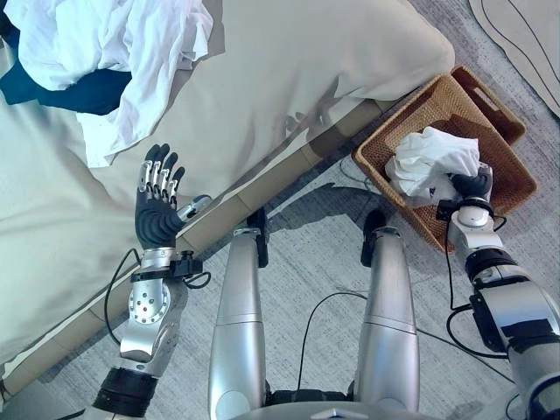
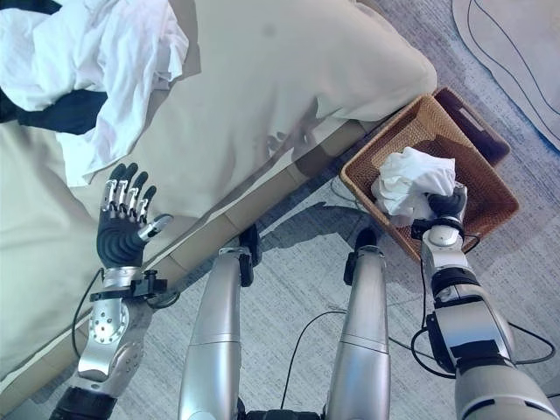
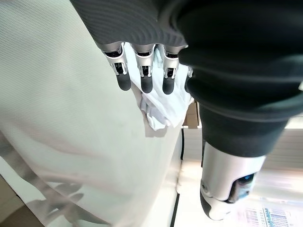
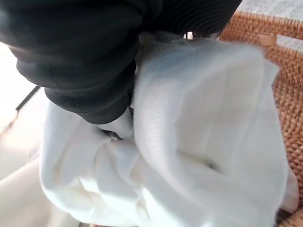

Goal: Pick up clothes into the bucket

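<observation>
A brown woven wicker basket (image 1: 503, 171) sits on the grey carpet floor (image 1: 324, 254) on the right, just beside the corner of the big bed with a pale cream cover (image 1: 289, 79). A crumpled white cloth (image 1: 433, 160) lies bunched up in the basket. The right hand (image 1: 473, 185) is in the basket, touching the near side of this cloth. From the head views I see the dark cover of the hand and not its fingers. The right wrist view comes very close: the white cloth (image 4: 203, 142) is pushed right up against the dark cover, with the basket wall (image 4: 289, 109) behind it. The fingers are hidden in the folds, so I cannot tell if they are pinching the cloth or not.

The left hand (image 1: 157, 197) is on the left, held up over the near edge of the bed. Its fingers are straight and spread and hold nothing. The left wrist view shows its dark fingertips (image 3: 147, 84) pointing out over the pale bed cover.

More clothes are on the far left of the bed. There is a heap of white rumpled cloth (image 1: 114, 44) with a dark blue cloth (image 1: 79, 92) tucked under it. A bit of this white heap (image 3: 163, 111) peeks out past the fingers in the left wrist view.
</observation>
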